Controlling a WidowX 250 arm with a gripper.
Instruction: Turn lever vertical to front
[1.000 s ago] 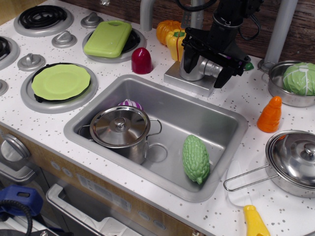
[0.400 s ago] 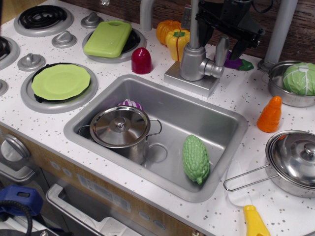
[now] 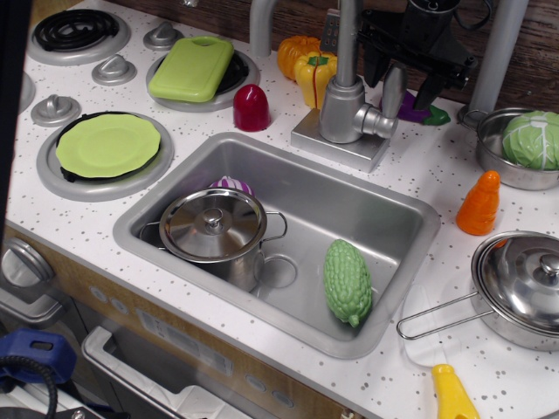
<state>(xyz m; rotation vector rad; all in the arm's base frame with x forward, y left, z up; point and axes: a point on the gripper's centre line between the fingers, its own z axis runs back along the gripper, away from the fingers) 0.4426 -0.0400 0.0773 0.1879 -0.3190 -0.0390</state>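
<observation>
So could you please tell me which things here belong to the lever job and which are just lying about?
Job:
lever, standing upright
faucet
gripper, jaws either side of the lever's top

Lying about:
pot and green gourd in the sink
green plate
carrot
cabbage
lidded pan

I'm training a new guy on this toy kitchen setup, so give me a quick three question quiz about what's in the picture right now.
1. True or false: the lever on the faucet points upward.
2. What lies in the sink right of the lidded pot? A) carrot B) green bumpy vegetable C) cabbage
3. Fill in: the gripper is around the ____.

Key: 1 true. 2 B, the green bumpy vegetable. 3 lever, fingers either side; contact is unclear.
</observation>
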